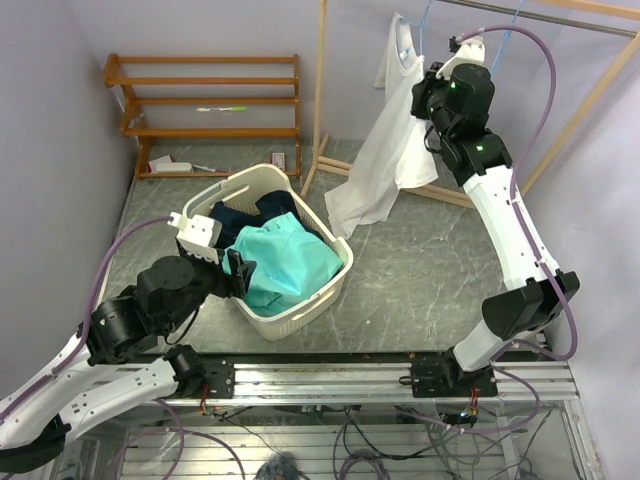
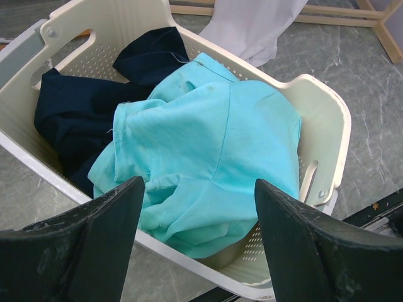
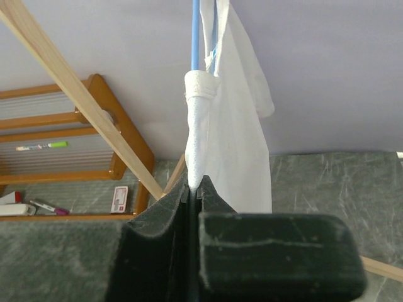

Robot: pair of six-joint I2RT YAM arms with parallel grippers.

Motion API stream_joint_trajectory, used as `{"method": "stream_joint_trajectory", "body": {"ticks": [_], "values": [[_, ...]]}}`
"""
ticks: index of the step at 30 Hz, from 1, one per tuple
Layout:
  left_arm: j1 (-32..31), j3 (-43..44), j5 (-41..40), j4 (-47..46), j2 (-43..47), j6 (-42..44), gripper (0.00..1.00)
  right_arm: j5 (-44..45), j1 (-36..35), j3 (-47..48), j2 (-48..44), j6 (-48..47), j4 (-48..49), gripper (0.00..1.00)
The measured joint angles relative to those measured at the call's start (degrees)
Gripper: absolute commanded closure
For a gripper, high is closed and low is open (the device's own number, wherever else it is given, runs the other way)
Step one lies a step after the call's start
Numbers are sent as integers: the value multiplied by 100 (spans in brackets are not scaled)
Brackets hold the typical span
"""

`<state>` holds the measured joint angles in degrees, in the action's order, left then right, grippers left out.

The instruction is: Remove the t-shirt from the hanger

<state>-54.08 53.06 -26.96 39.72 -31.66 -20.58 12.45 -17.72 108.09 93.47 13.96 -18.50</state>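
A white t-shirt (image 1: 385, 150) hangs from a blue hanger (image 1: 424, 22) on the wooden rail at the top right. It droops down and left toward the floor. My right gripper (image 1: 428, 88) is raised at the shirt's right shoulder. In the right wrist view the right gripper (image 3: 194, 185) is shut on a fold of the white t-shirt (image 3: 227, 132), just under the blue hanger (image 3: 195, 34). My left gripper (image 1: 240, 275) hangs open and empty over the near side of the laundry basket (image 1: 300, 318); in the left wrist view the left gripper (image 2: 200, 189) has nothing between its jaws.
The white basket (image 2: 324, 100) holds a turquoise garment (image 2: 208, 145) and a dark navy one (image 2: 75, 110). A wooden shelf rack (image 1: 205, 95) stands at the back left with small items. The clothes rail's wooden frame (image 1: 322, 90) stands behind the basket.
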Motion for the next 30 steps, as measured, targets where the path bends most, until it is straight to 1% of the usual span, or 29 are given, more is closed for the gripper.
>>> {"method": "stream_joint_trajectory", "body": {"ticks": [4,8,11,15,18,19,22,25,27,30], "values": [[0,0,0,0,4,2,17,-26,2,52,-22,-79,22,100],[0,0,2,0,50,2,13,-31,2,98,-107,-122,46,100],[0,0,2,0,70,2,0,-42,2,149,-234,-129,61,100],[0,0,15,-2,68,0,1,-70,2,210,-487,-116,20,100],[0,0,66,-4,46,11,1,-146,2,195,-752,-68,-240,100],[0,-2,98,-7,39,22,2,-170,2,168,-837,-55,-315,100],[0,-42,297,-68,33,68,13,-315,2,-297,-1349,4,-415,100],[0,-98,494,-122,42,129,19,-481,4,-1021,-2072,52,-570,100],[0,-118,658,-173,44,195,18,-614,7,-1582,-2658,76,-717,100],[0,-122,901,-361,35,339,11,-813,9,-2218,-3412,105,-1038,100]]}}
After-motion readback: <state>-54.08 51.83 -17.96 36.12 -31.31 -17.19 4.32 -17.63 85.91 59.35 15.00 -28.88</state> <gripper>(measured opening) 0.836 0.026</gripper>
